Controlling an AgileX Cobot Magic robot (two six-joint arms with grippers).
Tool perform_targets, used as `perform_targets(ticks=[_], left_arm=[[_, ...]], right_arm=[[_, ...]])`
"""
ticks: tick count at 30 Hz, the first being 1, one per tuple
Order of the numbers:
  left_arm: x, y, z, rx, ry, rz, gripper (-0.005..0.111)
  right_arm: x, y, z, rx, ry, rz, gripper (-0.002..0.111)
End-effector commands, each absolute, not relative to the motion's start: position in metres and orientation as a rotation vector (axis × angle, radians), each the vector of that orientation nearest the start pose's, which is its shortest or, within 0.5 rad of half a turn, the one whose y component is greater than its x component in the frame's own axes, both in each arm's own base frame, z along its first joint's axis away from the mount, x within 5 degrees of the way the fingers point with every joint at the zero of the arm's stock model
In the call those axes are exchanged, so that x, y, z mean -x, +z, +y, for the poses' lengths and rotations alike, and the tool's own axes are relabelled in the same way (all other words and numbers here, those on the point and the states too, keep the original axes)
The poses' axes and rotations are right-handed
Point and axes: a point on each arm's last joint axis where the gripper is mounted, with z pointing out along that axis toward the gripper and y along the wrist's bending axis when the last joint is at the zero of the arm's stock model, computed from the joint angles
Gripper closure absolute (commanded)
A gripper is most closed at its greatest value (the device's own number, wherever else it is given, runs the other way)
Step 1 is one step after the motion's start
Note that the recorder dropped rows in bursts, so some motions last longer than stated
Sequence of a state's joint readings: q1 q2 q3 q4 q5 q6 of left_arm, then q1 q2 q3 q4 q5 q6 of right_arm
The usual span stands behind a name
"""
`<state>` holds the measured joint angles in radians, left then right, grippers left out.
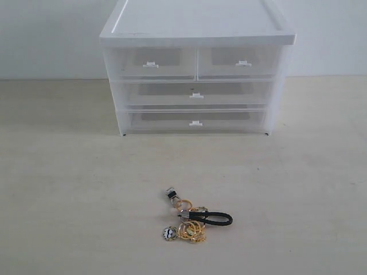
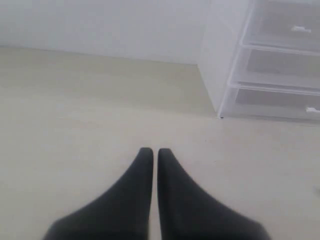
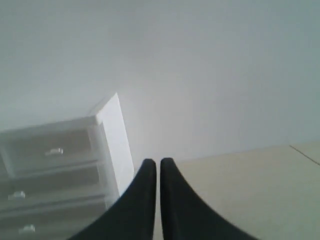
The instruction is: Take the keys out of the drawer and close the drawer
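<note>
Your left claw has its two dark fingers drawn almost together, with only a hairline slit between the tips, and it holds nothing. It hangs over the bench, and one corner of the cabinet is ahead of it.

In the exterior view you have one white cabinet at the back of the bench, with four drawers and four small tab handles, one each. Two half-width drawers sit side by side on top, and two full-width ones lie below. The drawer, the upper wide one, sits flush in the frame. The lower wide drawer is flush too.

The keys lie out on the bench as one bunch, well in front of the cabinet and apart from it. From the left you see one round charm, a cluster of gold rings too tangled to count, then one black loop strap pointing right.

Your right claw is likewise closed to a thin slit and empty
</note>
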<state>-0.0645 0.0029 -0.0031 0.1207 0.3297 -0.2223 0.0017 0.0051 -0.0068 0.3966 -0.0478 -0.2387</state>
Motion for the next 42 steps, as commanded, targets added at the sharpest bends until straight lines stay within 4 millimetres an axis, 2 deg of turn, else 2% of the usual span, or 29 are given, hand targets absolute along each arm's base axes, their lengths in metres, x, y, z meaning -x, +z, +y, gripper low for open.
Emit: perform_targets(ticks=[1,4,8,13,42], left_arm=[[-0.054,0.184,0.0,0.083,-0.102,1.802,0.103],[-0.054,0.184,0.0,0.083,-0.102,1.802,0.103],[-0.054,0.184,0.0,0.083,-0.102,1.802,0.103],[-0.054,0.184,0.0,0.083,-0.102,1.802,0.103],[-0.054,0.185,0.0,0.081,-0.101,1.799,0.103]], right_arm=[[-0.056,0.205,0.003,-0.033,0.088,1.574,0.108],[-0.056,0.201,0.005,-0.034,0.113,1.615,0.108],[-0.056,0.194,0.003,0.0,0.046,1.692,0.108],[-0.054,0.183,-0.003,-0.079,0.007,1.82,0.108],[-0.053,0.182,-0.004,-0.077,0.001,1.828,0.108]])
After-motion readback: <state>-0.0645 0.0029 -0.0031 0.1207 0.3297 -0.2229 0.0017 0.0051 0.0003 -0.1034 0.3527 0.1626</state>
